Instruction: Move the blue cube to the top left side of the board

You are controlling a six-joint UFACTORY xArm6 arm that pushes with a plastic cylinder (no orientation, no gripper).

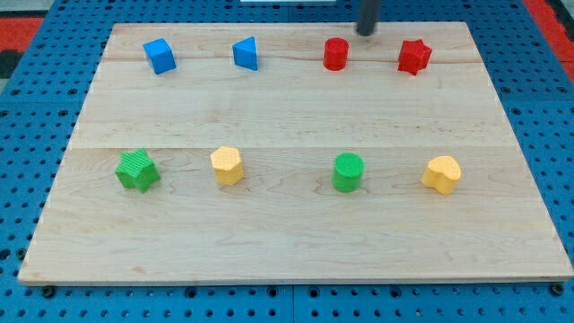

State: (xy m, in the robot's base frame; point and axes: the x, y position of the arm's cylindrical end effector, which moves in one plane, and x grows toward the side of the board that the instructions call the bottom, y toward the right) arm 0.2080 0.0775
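My tip (366, 32) comes down from the view's top edge as a dark, slightly blurred rod, and its lower end sits on the wooden board (296, 242) close to the far edge, a little right of centre. It is a bare rod with no jaws, so there is nothing about it to call open, closed or gripping. It touches no block.

Nearest to it is the red cylinder (335, 54), just beside it at about 8 o'clock, with a narrow gap between them. The red star-shaped block (413, 56) lies near at roughly 4 o'clock from the tip.

Further along the same top row, at about 9 o'clock from the tip, stands a blue wedge-like block (246, 53) (its exact shape is hard to make out). Beyond it, still at 9 o'clock and well apart from the tip, is the blue cube (160, 56). It sits in the upper left part of the board, near the far edge but not in the very corner, slightly turned so that one corner faces the view's bottom.

The lower row runs across the middle of the board. The green cylinder (348, 172) is at about 6 o'clock from the tip, the yellow heart-like block (441, 174) at about 5 o'clock, the yellow hexagonal block (227, 166) at about 7 o'clock, and the green star-shaped block (137, 170) at about 8 o'clock, farthest off. All four stand well apart from one another.

The board rests on a blue perforated table (36, 135).
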